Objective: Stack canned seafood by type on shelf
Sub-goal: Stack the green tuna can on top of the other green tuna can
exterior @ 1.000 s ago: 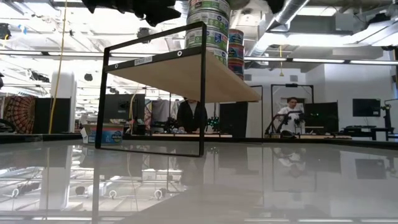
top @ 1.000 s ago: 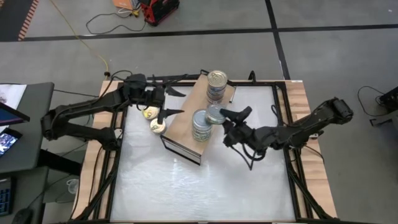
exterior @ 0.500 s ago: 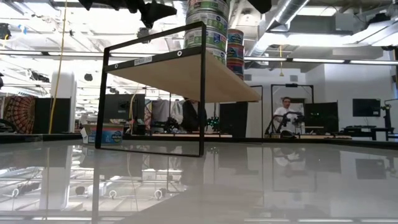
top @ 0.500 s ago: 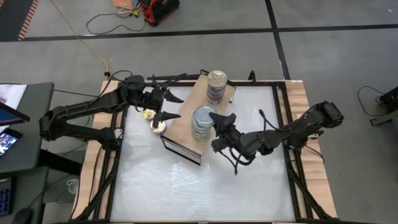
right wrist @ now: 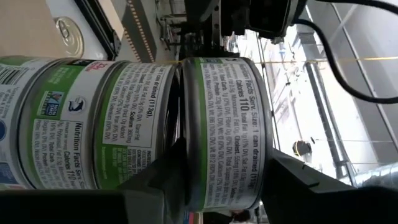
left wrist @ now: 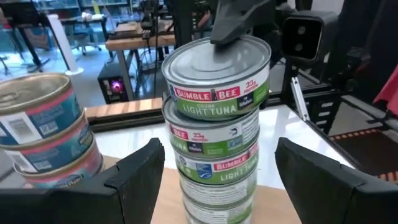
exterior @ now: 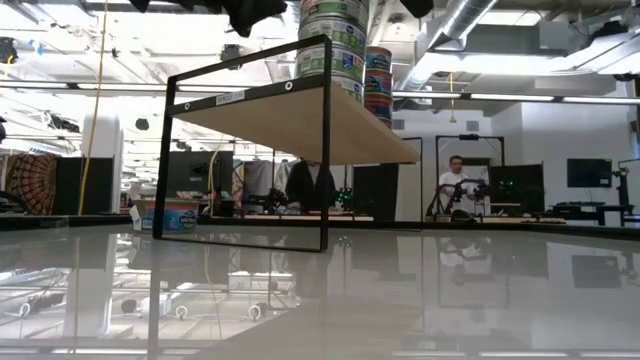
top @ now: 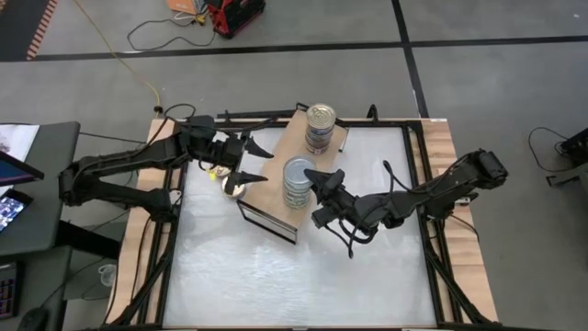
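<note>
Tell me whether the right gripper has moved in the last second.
Yes. In the high view the right gripper has carried its tin left onto the green tuna stack on the shelf.

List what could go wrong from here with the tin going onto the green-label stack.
1. The right gripper holds the top tin on a tall green-label stack; if it sits off-centre, release or a sideways pull may topple the column.
2. That stack stands near the shelf edge, so falling tins could drop to the table.
3. The left gripper, open, hovers close beside the stack; any forward motion could knock it.
</note>
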